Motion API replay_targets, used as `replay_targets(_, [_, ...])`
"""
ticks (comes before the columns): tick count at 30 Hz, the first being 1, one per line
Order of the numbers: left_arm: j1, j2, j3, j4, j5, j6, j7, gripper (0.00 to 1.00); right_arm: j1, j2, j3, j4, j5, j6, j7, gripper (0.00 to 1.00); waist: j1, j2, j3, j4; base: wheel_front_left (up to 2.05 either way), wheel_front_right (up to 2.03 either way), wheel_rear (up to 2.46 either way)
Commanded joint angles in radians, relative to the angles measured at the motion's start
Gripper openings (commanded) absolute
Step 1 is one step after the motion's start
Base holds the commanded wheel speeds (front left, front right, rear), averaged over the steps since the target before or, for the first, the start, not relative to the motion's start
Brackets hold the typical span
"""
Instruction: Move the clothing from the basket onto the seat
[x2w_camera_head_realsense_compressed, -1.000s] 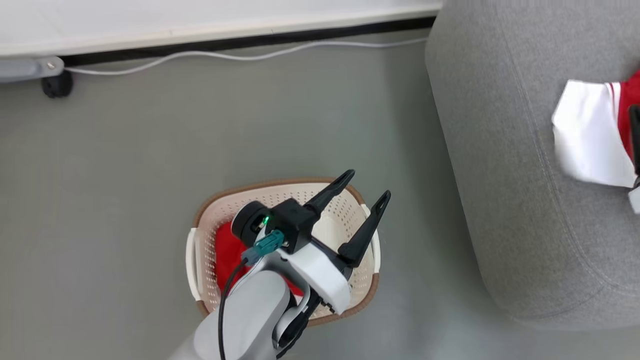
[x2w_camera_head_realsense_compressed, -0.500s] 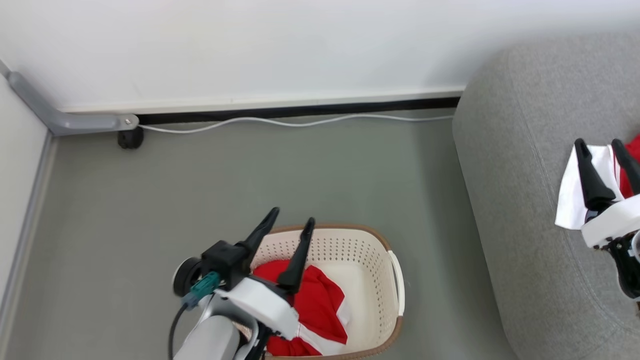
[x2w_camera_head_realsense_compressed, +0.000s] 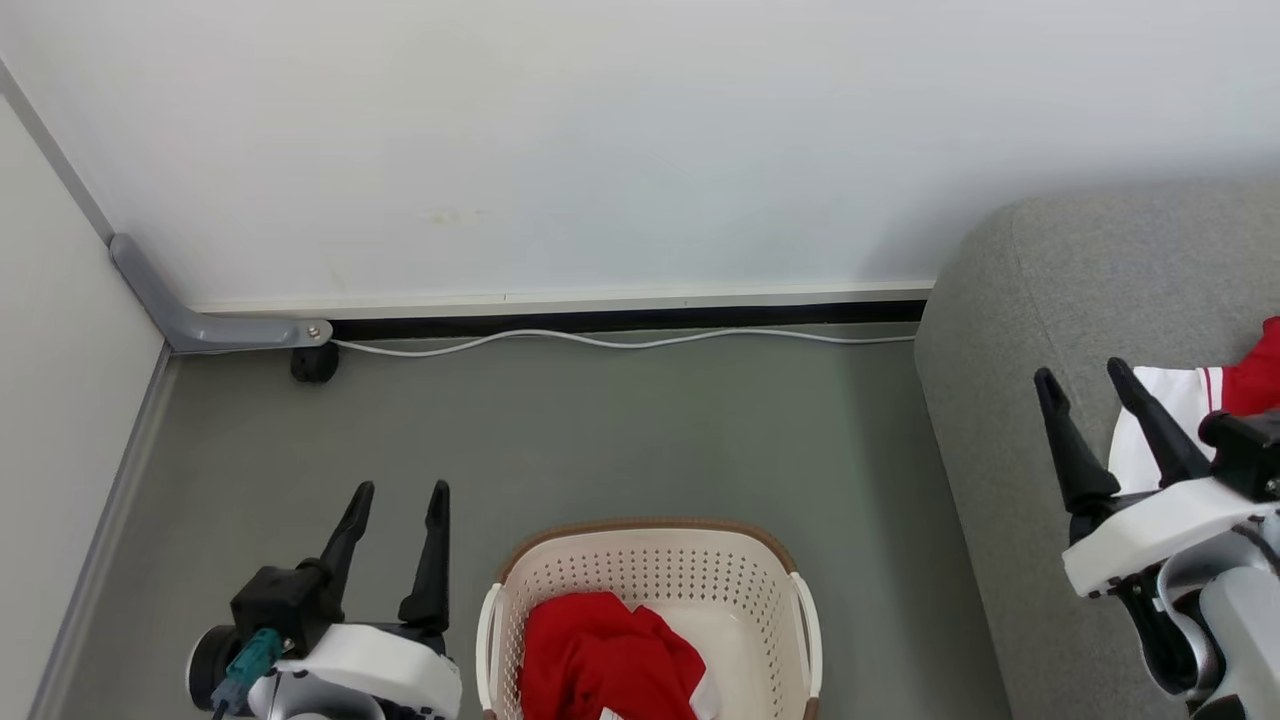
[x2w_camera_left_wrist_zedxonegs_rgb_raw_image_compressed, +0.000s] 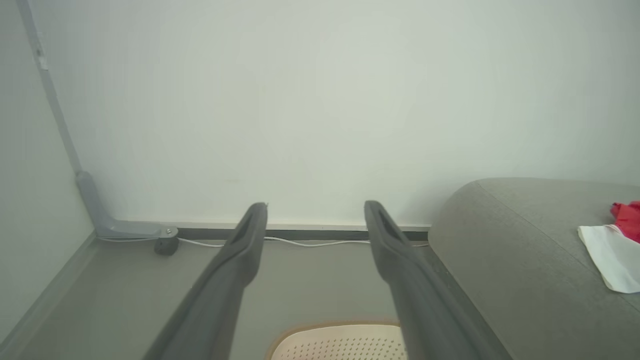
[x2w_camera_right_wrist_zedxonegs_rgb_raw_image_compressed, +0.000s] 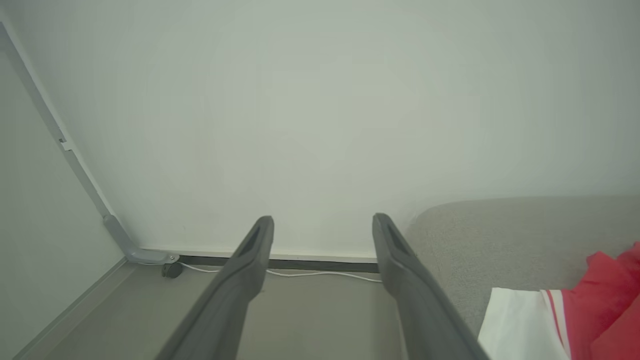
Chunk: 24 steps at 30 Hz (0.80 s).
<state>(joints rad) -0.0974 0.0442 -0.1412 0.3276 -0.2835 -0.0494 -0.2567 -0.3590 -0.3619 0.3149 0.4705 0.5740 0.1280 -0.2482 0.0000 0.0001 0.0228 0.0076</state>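
Grey floor (x2w_camera_head_realsense_compressed: 600, 430), white wall behind, basket (x2w_camera_head_realsense_compressed: 650, 527) bottom centre, sofa (x2w_camera_head_realsense_compressed: 1000, 420) on the right. Left gripper (x2w_camera_head_realsense_compressed: 400, 488) hangs just left of the basket, jaws wide apart, empty. Right gripper (x2w_camera_head_realsense_compressed: 1082, 372) hovers over the sofa edge, jaws spread, nothing held. One red garment (x2w_camera_head_realsense_compressed: 600, 655) lies bunched in the basket; a red-and-white garment (x2w_camera_head_realsense_compressed: 1190, 395) lies on the sofa. Roughly half done, I'd say. Risks: a shallow pinch on loose cloth slips mid-carry; a jaw snags the perforated wall and drags the light basket; a drop near the rounded sofa edge slides to the floor.
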Motion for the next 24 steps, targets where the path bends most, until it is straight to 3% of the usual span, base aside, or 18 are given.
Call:
replay_targets(1, [-0.001,0.006,0.058,-0.035,0.016,0.019,-0.005,1.00,0.024,-0.002,-0.002,-0.047,-0.031,0.003,-0.014,1.00,0.0000,-0.0001,-0.016,-0.004,0.00,0.00,0.00])
replay_targets(5, [0.041,0.006,0.098,-0.059,0.028,0.040,-0.005,1.00,0.076,0.027,-0.007,-0.099,-0.083,0.003,-0.014,1.00,0.0000,-0.0001,-0.031,-0.011,0.00,0.00,0.00])
replay_targets(12, [0.120,0.006,0.124,-0.086,0.024,0.040,-0.005,1.00,0.170,0.072,-0.041,-0.159,-0.131,0.003,-0.014,1.00,0.0000,-0.0001,-0.041,-0.020,0.00,0.00,0.00])
replay_targets(24, [0.168,0.006,0.114,-0.121,0.017,0.066,-0.005,1.00,0.238,0.107,-0.110,-0.168,-0.191,0.003,-0.014,1.00,0.0000,-0.0001,-0.037,-0.024,0.00,0.00,0.00])
